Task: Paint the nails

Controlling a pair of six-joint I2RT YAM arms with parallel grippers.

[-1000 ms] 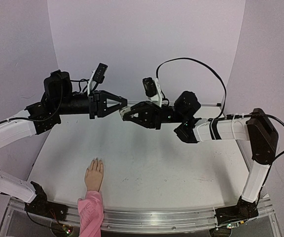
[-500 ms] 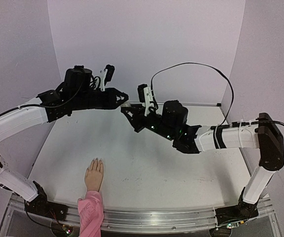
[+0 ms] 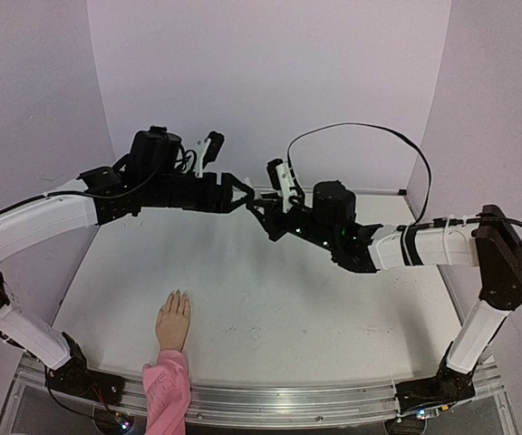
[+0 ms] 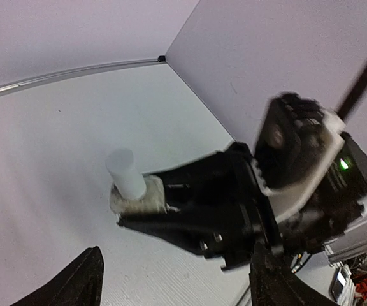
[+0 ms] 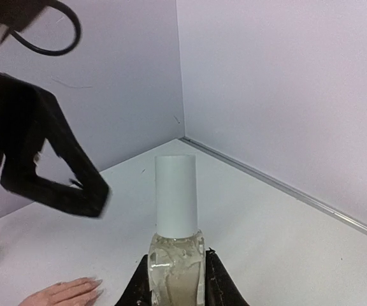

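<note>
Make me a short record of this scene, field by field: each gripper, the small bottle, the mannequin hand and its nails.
left gripper: open, empty, close to the bottle
right gripper: shut on the glass body of the bottle
bottle: clear glass, white cap on, held above the table
mannequin hand: flat at the near left, pink sleeve
nails: too small to judge

Overhead view: the nails (image 3: 178, 295) are too small to tell from the skin, and the pink sleeve (image 3: 167, 397) runs off the 6 o'clock edge.

Right wrist view: the mannequin hand (image 5: 65, 294) is cut by the 6 o'clock edge (only fingers show, at 7 o'clock). The base of the bottle (image 5: 175, 252) is hidden inside the right gripper (image 5: 175, 284).

Left wrist view: the left gripper (image 4: 176, 274) has both fingers cropped at 6 o'clock, and the camera housing (image 4: 295, 150) at 3 o'clock is blurred.
</note>
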